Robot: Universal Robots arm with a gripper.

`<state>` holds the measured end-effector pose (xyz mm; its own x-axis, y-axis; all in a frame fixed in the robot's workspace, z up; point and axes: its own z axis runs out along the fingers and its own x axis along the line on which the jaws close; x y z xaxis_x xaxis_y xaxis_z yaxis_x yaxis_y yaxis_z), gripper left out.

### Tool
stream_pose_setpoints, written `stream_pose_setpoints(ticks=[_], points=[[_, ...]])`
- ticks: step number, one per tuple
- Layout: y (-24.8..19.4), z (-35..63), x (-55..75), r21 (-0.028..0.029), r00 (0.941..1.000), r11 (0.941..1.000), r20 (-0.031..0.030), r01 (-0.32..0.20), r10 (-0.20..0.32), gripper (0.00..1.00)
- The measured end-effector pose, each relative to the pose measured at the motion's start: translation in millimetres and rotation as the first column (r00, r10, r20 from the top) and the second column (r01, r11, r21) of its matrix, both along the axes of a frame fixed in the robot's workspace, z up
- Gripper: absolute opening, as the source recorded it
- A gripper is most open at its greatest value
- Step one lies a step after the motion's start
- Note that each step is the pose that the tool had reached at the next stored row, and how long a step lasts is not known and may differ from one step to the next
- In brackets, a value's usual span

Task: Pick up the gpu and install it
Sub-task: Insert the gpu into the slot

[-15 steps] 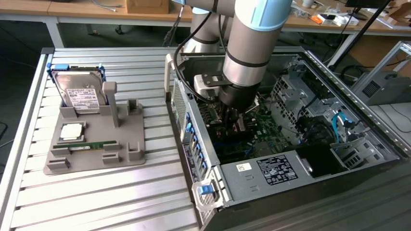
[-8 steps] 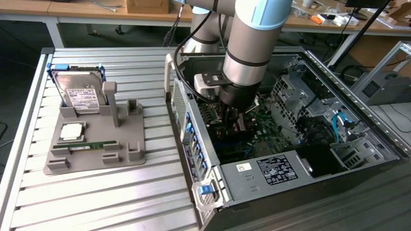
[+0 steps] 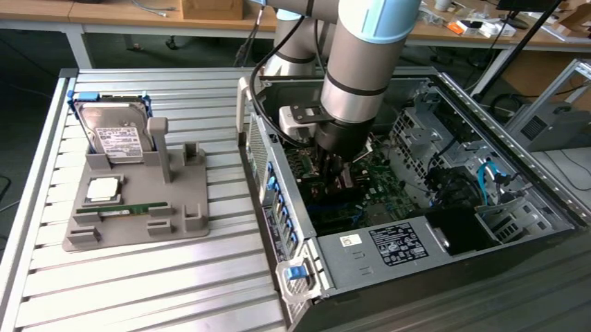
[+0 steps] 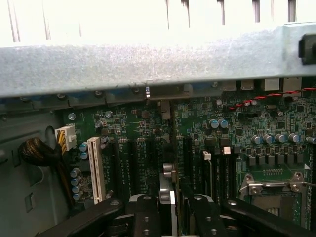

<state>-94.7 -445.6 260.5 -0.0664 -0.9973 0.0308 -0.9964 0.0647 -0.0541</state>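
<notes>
The gripper (image 4: 173, 219) is half-closed on the gpu (image 4: 167, 193), clamping the thin card edge-on just above the motherboard (image 4: 128, 123) slots, at the centre of the exterior frame inside the open case (image 3: 443, 290). It is probably light, stiff and fragile, best held by its bare edges, never the components.

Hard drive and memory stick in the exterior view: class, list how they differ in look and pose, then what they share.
The hard drive is broad, boxy and silver with a white label; the memory stick is slim and green. The hard drive stands propped up; the memory stick sits low along its length. Both rest on the grey holder.
</notes>
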Motion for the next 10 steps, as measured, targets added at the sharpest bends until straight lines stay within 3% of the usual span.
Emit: stream_pose_setpoints(ticks=[10], points=[[0.0,-1.2,0.0,0.0020,1.0000,1.0000,0.0000,-0.001,0.001,0.27]])
